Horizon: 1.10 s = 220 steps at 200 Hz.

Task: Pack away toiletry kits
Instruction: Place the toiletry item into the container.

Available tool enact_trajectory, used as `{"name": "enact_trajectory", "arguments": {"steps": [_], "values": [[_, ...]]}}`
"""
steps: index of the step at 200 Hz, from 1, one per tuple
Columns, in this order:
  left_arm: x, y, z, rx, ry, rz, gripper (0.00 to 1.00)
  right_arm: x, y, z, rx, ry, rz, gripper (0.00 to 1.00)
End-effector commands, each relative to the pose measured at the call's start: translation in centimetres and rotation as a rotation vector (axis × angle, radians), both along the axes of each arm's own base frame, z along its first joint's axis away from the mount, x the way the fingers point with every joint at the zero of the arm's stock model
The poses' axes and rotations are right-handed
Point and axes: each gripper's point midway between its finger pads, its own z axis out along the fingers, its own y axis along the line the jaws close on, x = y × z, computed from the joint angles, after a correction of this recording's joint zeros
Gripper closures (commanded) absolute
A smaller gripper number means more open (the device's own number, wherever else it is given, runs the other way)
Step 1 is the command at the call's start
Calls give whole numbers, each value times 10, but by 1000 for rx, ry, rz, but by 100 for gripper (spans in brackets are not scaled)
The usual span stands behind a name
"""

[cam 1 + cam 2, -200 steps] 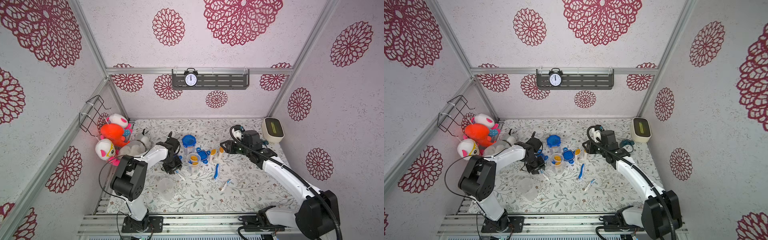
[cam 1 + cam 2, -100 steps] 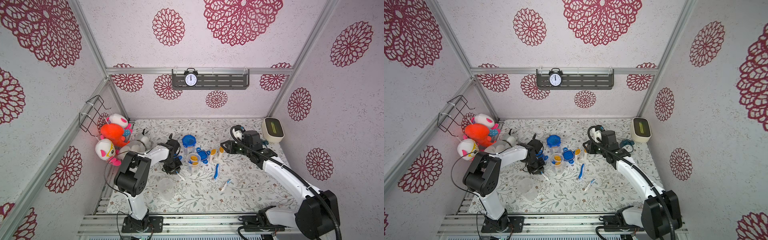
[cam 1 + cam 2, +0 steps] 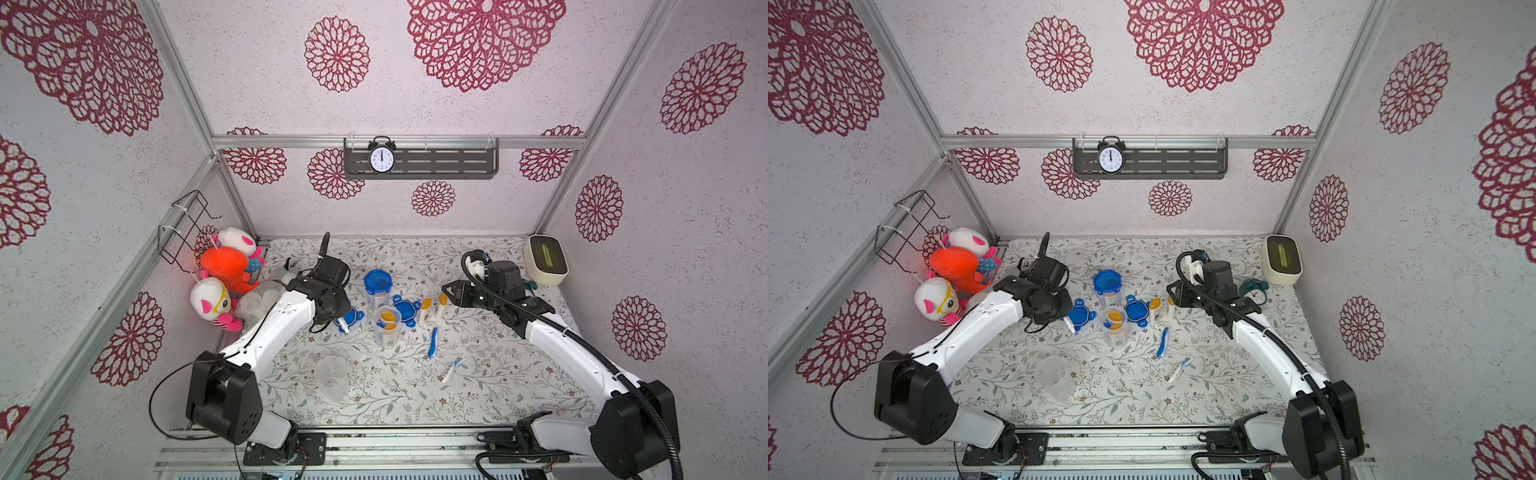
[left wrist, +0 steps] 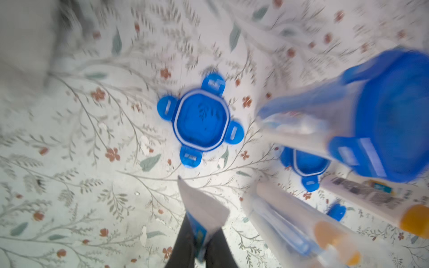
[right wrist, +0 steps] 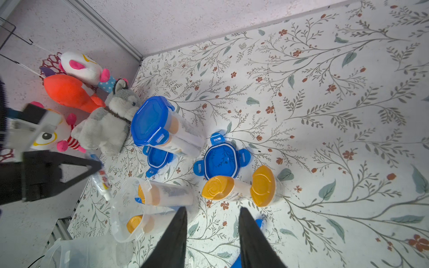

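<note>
newly shut left gripper (image 4: 200, 232) — toothpaste tube (image 4: 204, 208) crimp-down

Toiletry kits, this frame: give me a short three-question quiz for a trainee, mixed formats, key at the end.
1. True or false: the left fingers are shut on a toothbrush.
2. Multiple choice: how many blue lids lie loose on the table? A) one B) two C) four
3. Short answer: what do the right fingers hold?

Key
1. False: they pinch a toothpaste tube.
2. B.
3. Nothing: they stand apart with only the table showing between them.
</note>
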Motion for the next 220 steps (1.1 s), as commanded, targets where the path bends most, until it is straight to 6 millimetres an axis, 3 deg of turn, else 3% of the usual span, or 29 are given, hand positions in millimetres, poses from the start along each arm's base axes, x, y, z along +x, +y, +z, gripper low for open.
{"name": "enact_trajectory", "arguments": {"steps": [1, 26, 47, 67, 88, 127, 166, 220], "values": [[13, 1, 53, 156, -183, -88, 91, 7, -3, 28, 33, -72, -31, 62], [22, -29, 97, 186, -386, -220, 94, 8, -1, 26, 48, -65, -25, 62], [25, -55, 112, 146, -491, -318, 95, 8, 5, 27, 72, -57, 5, 62], [24, -78, 119, 122, -580, -406, 93, -1, 23, 31, 130, -41, 115, 62], [21, -97, 115, 107, -658, -485, 94, -22, 48, 33, 222, 17, 307, 62], [14, -125, 113, 85, -723, -610, 94, -42, 47, 12, 171, 132, 367, 62], [1, -139, 112, 8, -777, -659, 94, -45, 42, 5, 148, 157, 357, 61], [-22, -148, 84, -48, -758, -681, 94, -40, 42, 16, 175, 137, 359, 61]]}}
